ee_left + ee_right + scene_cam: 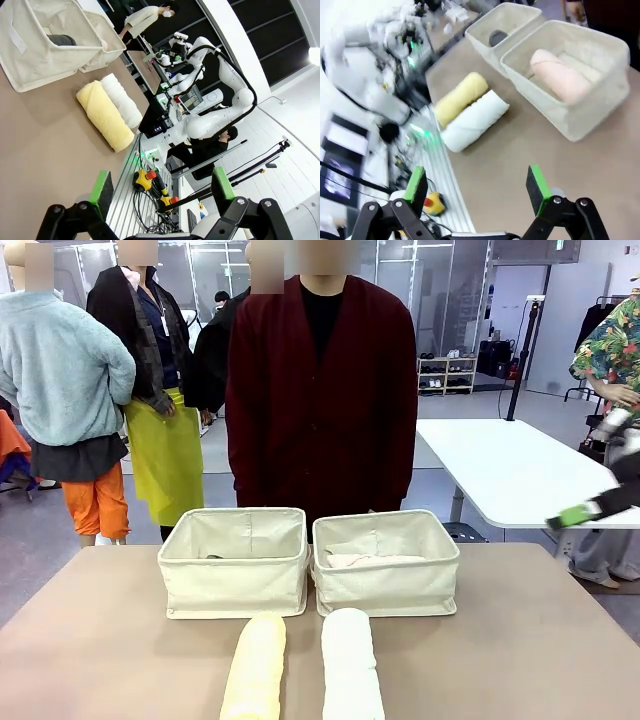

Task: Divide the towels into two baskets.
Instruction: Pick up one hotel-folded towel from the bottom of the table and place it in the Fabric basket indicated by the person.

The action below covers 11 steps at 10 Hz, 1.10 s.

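Two cream canvas baskets stand side by side, touching, at the far half of the tabletop. The left basket and the right basket both have their open tops up. A person in a dark red cardigan stands just behind them.

**Towels.** The pale yellow towel and the white towel lie on the tabletop in front of the baskets. They are parallel and side by side, each with one end pointing at a basket. The yellow lies before the left basket and the white before the right. The pale pink towel lies inside the right basket, along its floor. The dark grey towel lies in the left basket, and the basket wall hides most of it.

**Left tool**. Its jaws are spread wide, with the green pads far apart — released, with nothing between them. It hangs above the robot-side edge of the tabletop, well apart from the towels and baskets.

**Right tool**. Its jaws are likewise fully spread — empty, touching nothing. It hangs in the air above the tabletop, with the two loose towels and both baskets ahead of it. In the front view it is a blurred shape at the right border, above tabletop level and well apart from the right basket.
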Tool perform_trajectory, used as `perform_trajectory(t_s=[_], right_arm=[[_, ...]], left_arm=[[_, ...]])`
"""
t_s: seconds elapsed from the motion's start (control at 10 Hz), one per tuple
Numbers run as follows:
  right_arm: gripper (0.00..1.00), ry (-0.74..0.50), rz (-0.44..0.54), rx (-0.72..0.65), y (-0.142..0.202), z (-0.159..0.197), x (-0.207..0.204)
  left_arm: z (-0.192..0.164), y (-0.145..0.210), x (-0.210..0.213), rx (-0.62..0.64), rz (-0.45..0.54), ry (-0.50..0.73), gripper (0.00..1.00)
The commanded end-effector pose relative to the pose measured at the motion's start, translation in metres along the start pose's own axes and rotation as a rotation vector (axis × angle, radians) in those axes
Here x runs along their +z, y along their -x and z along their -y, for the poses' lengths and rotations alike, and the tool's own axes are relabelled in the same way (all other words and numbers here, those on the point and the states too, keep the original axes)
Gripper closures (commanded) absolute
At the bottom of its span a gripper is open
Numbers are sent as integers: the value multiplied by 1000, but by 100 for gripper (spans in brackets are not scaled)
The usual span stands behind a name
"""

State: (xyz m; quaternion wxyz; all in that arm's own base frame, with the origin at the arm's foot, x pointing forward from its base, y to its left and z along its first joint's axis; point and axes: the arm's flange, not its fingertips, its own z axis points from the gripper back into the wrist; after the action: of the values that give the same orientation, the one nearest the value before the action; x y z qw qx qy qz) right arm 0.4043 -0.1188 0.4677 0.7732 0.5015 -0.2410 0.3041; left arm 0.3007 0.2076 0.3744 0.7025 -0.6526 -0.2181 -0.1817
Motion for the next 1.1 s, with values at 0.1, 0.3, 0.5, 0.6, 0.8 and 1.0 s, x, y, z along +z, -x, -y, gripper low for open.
perform_trajectory(t_s=[0.1, 0.3, 0.5, 0.6, 0.8, 1.0], right_arm=[[0, -134, 157, -249, 51, 39, 41], [0, -187, 207, -384, 95, 57, 57], [0, -171, 261, -515, 130, 67, 73], [0, -154, 268, -518, 134, 69, 76], [0, -176, 209, -446, 138, 70, 62], [0, -176, 209, -446, 138, 70, 62]], left_arm=[[5, 1, 4, 3, -11, -7, 0], [5, 1, 4, 3, -11, -7, 0], [5, 1, 4, 3, -11, -7, 0], [5, 1, 4, 3, -11, -7, 0], [5, 1, 4, 3, -11, -7, 0], [5, 1, 4, 3, -11, -7, 0]])
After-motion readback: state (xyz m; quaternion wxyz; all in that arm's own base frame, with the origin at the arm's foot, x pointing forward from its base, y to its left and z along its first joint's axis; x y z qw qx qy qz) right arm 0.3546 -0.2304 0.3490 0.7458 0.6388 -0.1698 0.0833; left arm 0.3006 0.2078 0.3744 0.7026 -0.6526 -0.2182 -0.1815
